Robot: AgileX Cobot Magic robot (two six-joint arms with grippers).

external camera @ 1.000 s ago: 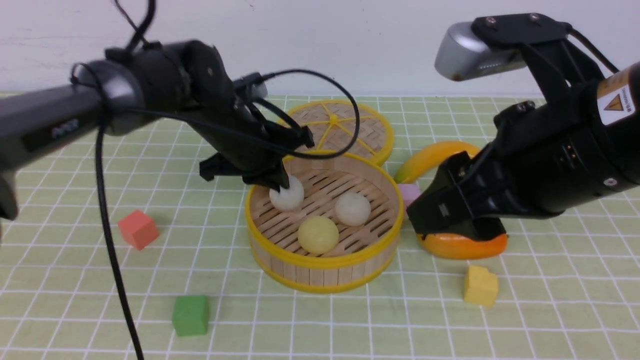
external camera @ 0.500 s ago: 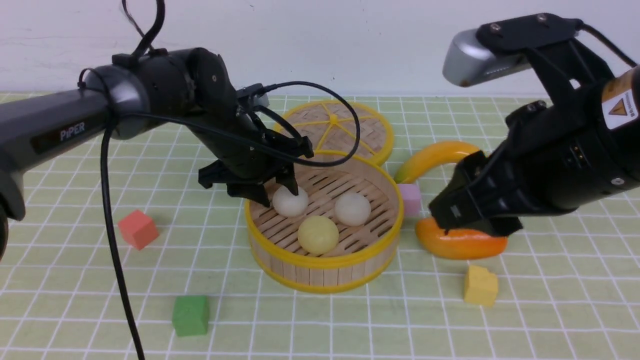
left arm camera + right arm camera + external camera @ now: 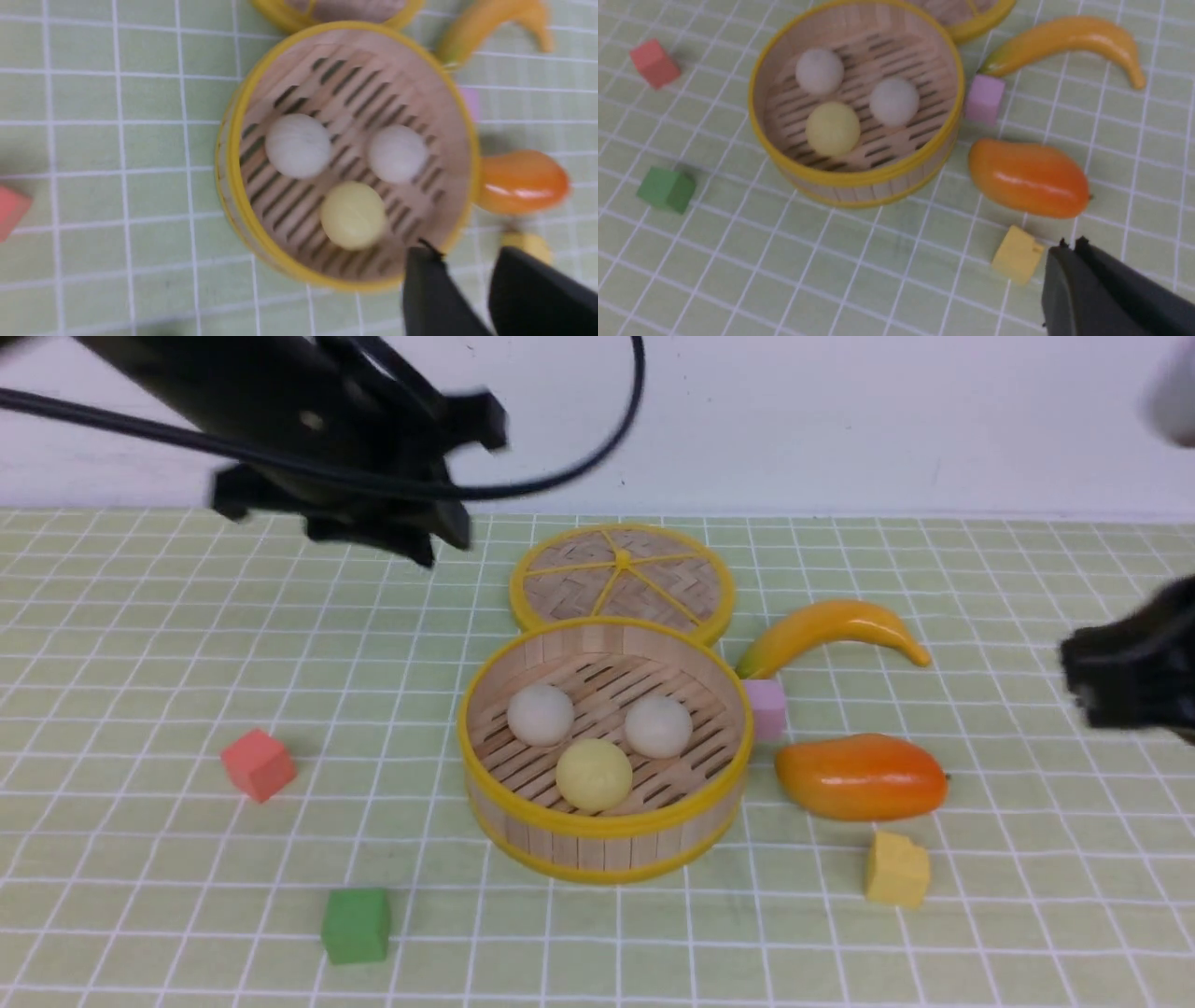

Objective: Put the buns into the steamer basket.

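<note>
The steamer basket (image 3: pixel 597 829) stands mid-table. Inside it lie all three buns: an off-white one (image 3: pixel 541 714) at the left, another off-white one (image 3: pixel 658 726) at the right and a pale yellow one (image 3: pixel 594 773) in front. My left gripper (image 3: pixel 439 543) is blurred, high above the table, to the basket's back left. In the left wrist view it (image 3: pixel 467 256) is open and empty, with the basket (image 3: pixel 229 154) below. My right gripper (image 3: pixel 1083 683) is blurred at the right edge. In the right wrist view it (image 3: pixel 1071 245) is shut and empty.
The flat woven lid (image 3: pixel 621 569) lies behind the basket. A banana (image 3: pixel 831 625), a pink cube (image 3: pixel 767 707), a mango (image 3: pixel 861 775) and a yellow cube (image 3: pixel 896 870) lie to its right. A red cube (image 3: pixel 259 763) and a green cube (image 3: pixel 356 924) lie to its left.
My left gripper let go of the left off-white bun in the basket and rose up and back to the left. My right arm pulled away to the right, uncovering the mango.
</note>
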